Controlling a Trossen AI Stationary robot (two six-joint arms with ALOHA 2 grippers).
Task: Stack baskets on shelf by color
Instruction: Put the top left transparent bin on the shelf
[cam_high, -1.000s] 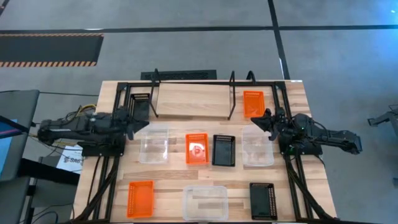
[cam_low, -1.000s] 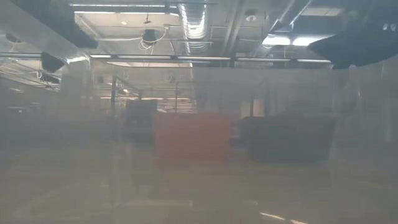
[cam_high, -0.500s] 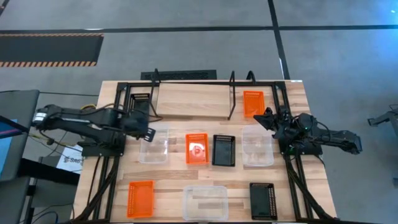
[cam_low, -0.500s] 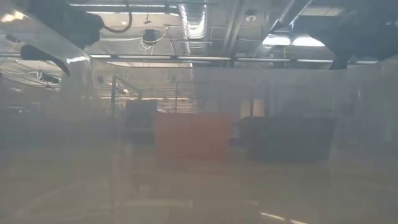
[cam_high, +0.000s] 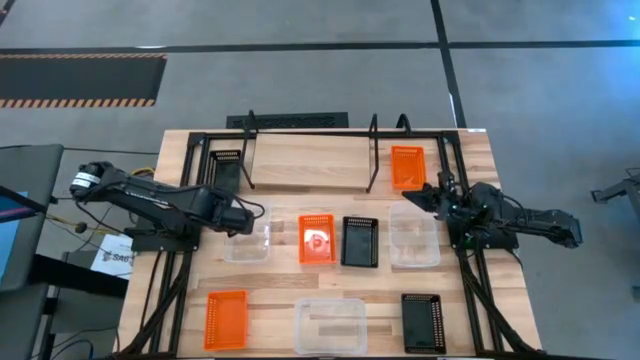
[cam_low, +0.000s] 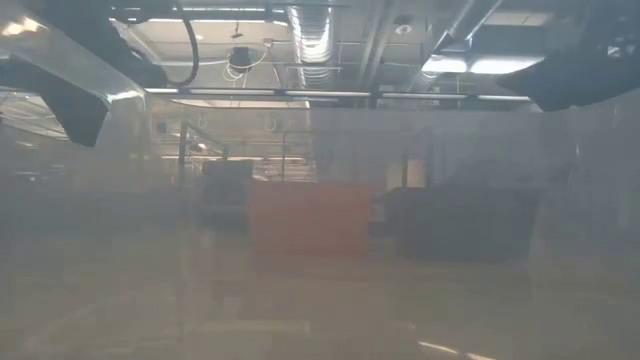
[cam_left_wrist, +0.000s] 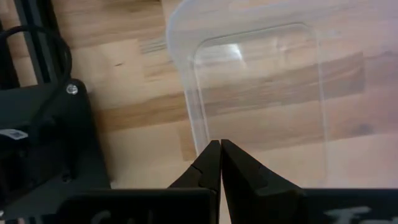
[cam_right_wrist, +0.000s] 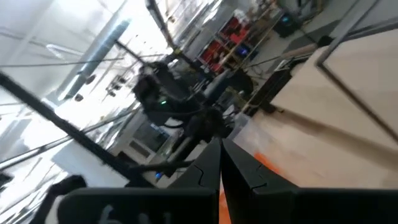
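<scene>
Hovering with fingers pressed together and empty, the left pincer (cam_left_wrist: 221, 146) sits over the clear basket's (cam_high: 247, 233) 9 o'clock rim, left of desk centre; descending unopened could shove it. The right pincer (cam_high: 432, 191), likewise pinched empty, waits near the shelf (cam_high: 310, 162).

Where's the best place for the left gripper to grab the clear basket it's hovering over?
Probably the left long rim of the clear basket, from straight above. The basket lies flat and open-topped, its thin wall standing upright just ahead of the left gripper, whose fingers are shut and would need to open to straddle that wall.
</scene>
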